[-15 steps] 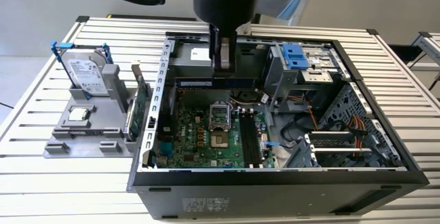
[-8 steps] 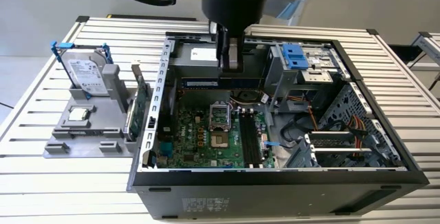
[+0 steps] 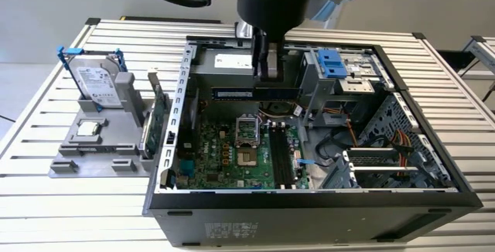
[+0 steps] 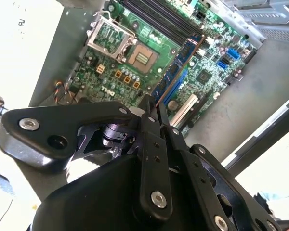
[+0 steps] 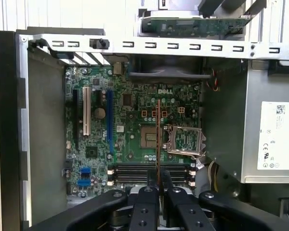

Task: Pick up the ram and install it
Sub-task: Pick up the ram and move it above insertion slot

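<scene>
My gripper [image 3: 268, 73] hangs over the open computer case [image 3: 433, 203] and is shut on the ram [image 3: 255, 94]. The ram is a long, thin dark blue stick, held level above the motherboard [image 3: 232, 159]. In the first wrist view the ram [image 5: 158, 139] shows edge-on, rising from my gripper [image 5: 158, 185] over the black memory slots [image 5: 149, 173]. In the second wrist view the ram [image 4: 180, 65] reaches out from my gripper [image 4: 153, 109] across the board. The memory slots [image 3: 280, 156] lie below, right of the processor socket [image 3: 245, 133].
On the exterior view's left, a grey holder [image 3: 85, 159] carries a silver hard drive [image 3: 99, 87] with blue clips, a small chip [image 3: 90, 128] and an upright green card [image 3: 159, 119]. Inside the case are a power supply [image 3: 224, 61], a blue-fronted drive cage [image 3: 328, 64] and cables [image 3: 363, 133].
</scene>
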You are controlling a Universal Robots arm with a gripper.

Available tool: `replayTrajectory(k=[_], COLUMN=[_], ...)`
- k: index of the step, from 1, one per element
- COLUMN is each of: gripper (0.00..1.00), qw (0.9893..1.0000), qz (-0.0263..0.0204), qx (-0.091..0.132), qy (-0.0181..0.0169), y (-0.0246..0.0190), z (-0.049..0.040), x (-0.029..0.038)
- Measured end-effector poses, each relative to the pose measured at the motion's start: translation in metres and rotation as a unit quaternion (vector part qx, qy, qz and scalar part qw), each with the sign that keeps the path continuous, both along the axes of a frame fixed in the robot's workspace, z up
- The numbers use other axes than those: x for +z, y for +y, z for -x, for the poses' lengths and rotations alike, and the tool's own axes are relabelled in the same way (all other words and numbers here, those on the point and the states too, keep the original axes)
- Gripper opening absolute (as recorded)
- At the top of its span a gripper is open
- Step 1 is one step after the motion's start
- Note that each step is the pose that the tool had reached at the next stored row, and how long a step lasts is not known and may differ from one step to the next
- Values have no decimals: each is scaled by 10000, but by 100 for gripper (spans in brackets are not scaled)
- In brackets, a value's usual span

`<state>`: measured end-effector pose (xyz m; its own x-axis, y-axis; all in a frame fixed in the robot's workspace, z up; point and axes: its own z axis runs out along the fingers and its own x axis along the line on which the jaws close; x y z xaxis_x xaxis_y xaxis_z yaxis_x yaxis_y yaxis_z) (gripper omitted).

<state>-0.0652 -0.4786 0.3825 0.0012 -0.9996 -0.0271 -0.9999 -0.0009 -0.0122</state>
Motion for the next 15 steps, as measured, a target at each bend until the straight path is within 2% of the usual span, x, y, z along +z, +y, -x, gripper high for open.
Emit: replayTrajectory(k=[15], gripper=[0], qw=[10000], qz=[0], qx=[-21], qy=[0], y=[0], z=[-212], x=[0])
